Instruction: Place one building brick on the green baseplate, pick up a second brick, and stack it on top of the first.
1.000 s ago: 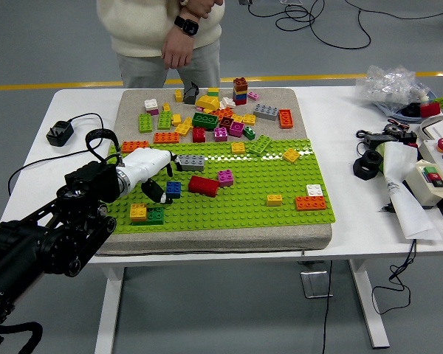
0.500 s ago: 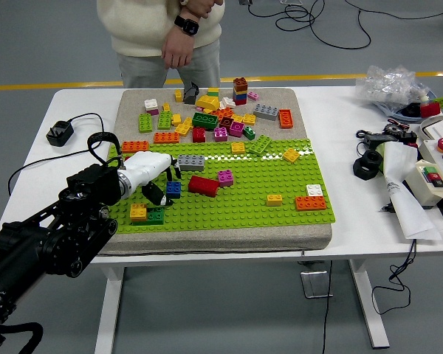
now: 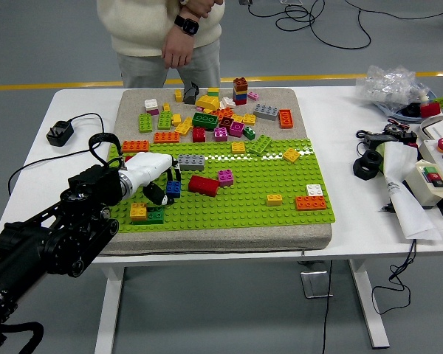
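Observation:
The green baseplate (image 3: pixel 266 177) lies on a grey pad in the middle of the table. A small blue brick (image 3: pixel 174 188) stands on its left part. My left hand (image 3: pixel 167 184), white with black fingers, reaches in from the left and straddles that brick. The thumb is just left of it and the other fingers hang over its far side, open and not clamped. A grey brick (image 3: pixel 190 162) lies just beyond the hand and a red brick (image 3: pixel 203 184) just right of the blue one. The right arm does not show.
Loose bricks (image 3: pixel 221 114) crowd the pad behind the baseplate. A yellow brick (image 3: pixel 138 212) and a green brick (image 3: pixel 155 215) sit near the plate's front left corner. A person stands at the far side, one hand (image 3: pixel 179 51) hanging. A black charger (image 3: pixel 59 133) lies left and a control box (image 3: pixel 435 173) right.
My left hand has sunk and closed a little, bringing its thumb nearer the blue brick. The bricks have not moved.

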Controlling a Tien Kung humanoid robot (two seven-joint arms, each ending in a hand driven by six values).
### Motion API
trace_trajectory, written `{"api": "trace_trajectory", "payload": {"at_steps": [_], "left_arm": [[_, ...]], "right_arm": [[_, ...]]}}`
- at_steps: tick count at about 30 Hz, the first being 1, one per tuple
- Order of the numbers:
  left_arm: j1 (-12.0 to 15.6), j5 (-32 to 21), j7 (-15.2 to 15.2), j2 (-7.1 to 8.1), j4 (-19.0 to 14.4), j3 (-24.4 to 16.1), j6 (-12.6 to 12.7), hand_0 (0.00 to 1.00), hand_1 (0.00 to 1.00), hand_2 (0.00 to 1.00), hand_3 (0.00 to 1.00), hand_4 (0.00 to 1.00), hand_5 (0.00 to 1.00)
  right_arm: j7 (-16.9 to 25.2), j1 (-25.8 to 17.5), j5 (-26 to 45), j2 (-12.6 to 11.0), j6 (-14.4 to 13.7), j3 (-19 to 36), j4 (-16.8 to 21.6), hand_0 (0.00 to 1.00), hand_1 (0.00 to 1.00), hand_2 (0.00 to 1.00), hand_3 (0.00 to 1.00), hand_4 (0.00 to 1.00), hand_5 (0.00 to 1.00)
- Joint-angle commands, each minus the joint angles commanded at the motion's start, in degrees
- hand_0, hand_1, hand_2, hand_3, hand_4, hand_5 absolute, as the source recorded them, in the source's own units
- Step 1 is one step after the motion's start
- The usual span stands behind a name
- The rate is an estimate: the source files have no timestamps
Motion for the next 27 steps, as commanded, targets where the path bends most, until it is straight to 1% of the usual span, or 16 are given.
{"api": "trace_trajectory", "payload": {"at_steps": [4, 5, 10, 16, 18, 22, 27], "left_arm": [[-0.1, -0.7, 0.0, 0.07, 0.0, 0.0, 0.0, 0.836, 0.624, 0.533, 0.524, 0.704, 0.002], [-0.2, -0.7, 0.0, 0.11, 0.0, -0.1, -0.2, 0.819, 0.589, 0.536, 0.525, 0.696, 0.002], [-0.4, -1.0, -0.1, 0.22, -0.2, -0.2, -0.7, 0.819, 0.589, 0.536, 0.525, 0.696, 0.002], [-0.5, -1.1, 0.0, 0.1, 0.0, 0.0, -0.7, 0.816, 0.583, 0.538, 0.528, 0.69, 0.003], [-0.3, -1.1, 0.0, 0.22, -0.4, -0.2, -0.8, 0.805, 0.571, 0.538, 0.527, 0.674, 0.005], [0.1, -0.8, 0.3, 0.78, -1.9, -1.3, -1.5, 0.805, 0.571, 0.538, 0.527, 0.674, 0.005], [1.0, -0.5, 0.8, 1.79, -4.9, -2.9, -2.8, 0.796, 0.569, 0.537, 0.526, 0.662, 0.002]], "right_arm": [[0.0, 0.0, 0.0, 0.0, 0.0, 0.0, 0.0, 0.765, 0.704, 0.738, 0.748, 0.998, 0.63], [0.0, 0.0, 0.0, 0.0, 0.0, 0.0, 0.0, 0.766, 0.704, 0.738, 0.748, 0.998, 0.629], [0.0, -0.1, 0.0, 0.0, 0.0, 0.1, 0.0, 0.766, 0.704, 0.738, 0.748, 0.998, 0.629], [0.0, 0.0, 0.1, 0.0, 0.0, 0.0, 0.0, 0.766, 0.704, 0.738, 0.748, 0.998, 0.63], [0.0, 0.0, 0.2, 0.0, 0.0, 0.0, 0.0, 0.765, 0.704, 0.739, 0.748, 0.998, 0.63], [0.0, -0.1, 0.2, 0.0, 0.0, 0.2, 0.0, 0.765, 0.704, 0.739, 0.748, 0.998, 0.63], [0.0, -0.3, 0.3, 0.0, -0.1, 0.4, 0.0, 0.766, 0.704, 0.738, 0.748, 0.998, 0.63]]}}
